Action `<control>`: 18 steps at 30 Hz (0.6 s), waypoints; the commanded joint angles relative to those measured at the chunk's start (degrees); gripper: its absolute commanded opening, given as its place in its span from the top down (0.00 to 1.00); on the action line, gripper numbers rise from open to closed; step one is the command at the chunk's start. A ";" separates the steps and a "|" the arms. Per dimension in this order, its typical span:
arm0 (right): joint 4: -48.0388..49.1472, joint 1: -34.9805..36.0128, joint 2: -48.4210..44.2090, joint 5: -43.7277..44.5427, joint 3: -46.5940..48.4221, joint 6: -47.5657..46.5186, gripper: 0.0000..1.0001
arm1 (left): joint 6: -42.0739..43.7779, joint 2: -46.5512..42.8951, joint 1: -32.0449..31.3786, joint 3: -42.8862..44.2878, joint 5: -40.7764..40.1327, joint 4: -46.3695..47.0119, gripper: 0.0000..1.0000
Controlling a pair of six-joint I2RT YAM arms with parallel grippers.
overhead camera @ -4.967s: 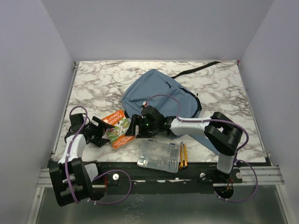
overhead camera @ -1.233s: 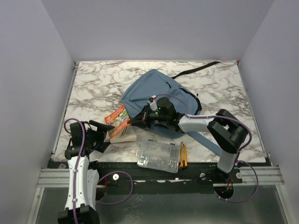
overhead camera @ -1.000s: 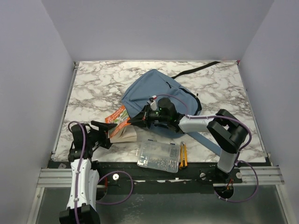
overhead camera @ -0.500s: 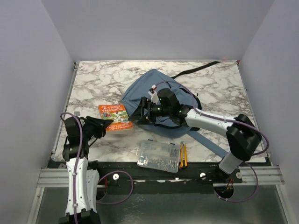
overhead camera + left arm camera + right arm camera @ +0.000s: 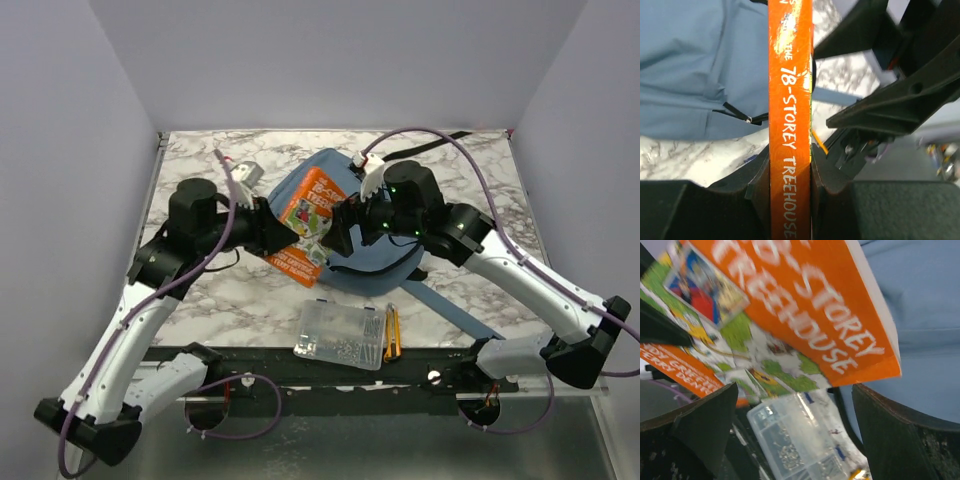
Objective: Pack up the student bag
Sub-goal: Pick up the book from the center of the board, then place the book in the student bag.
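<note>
The student bag [image 5: 385,268] lies flat in the middle of the desk [image 5: 200,160], mostly under both arms. The left gripper [image 5: 790,175] is clenched on the spine of an orange book [image 5: 308,212], holding it above the bag's left part. The right gripper [image 5: 345,228] is spread wide just beside the book, grasping nothing. To my eye, the free gripper should lift the bag's mouth so the book slides in rather than butting fabric. The bag's long axis runs from upper left to lower right of the overhead view, its webbing strap [image 5: 455,308] trailing lower right. I can't see its opening.
</note>
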 commanded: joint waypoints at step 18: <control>-17.53 -0.50 -6.18 -17.23 11.57 -10.12 0.00 | 39.09 11.57 -14.73 15.89 22.72 -18.94 1.00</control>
